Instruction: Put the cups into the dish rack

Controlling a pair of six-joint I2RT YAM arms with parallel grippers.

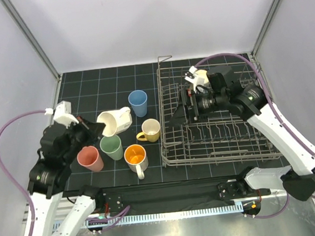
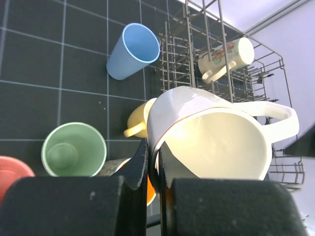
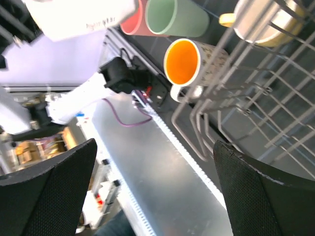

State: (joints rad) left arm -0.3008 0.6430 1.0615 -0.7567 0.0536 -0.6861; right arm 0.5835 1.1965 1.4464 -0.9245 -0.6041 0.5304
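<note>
Pinched tight, the left gripper's [image 2: 156, 169] jaws clamp the rim of a white mug [image 2: 216, 142], which is tipped on its side. From the left wrist it hides most of the yellow mug [image 2: 135, 120] and the orange-lined mug [image 1: 135, 155], and the pink cup [image 2: 10, 172] is cut off. The right gripper [image 1: 185, 107] gapes wide, holding nothing, over the dish rack [image 1: 222, 157], where a patterned mug [image 2: 226, 56] lies.

Blue cup [image 1: 138, 102], pink cup [image 1: 90, 158], pale green cup [image 1: 111, 147], yellow mug [image 1: 150, 130], cream mug [image 1: 113, 122], orange-lined white mug [image 1: 135, 155], grey rack [image 1: 220, 158]
</note>
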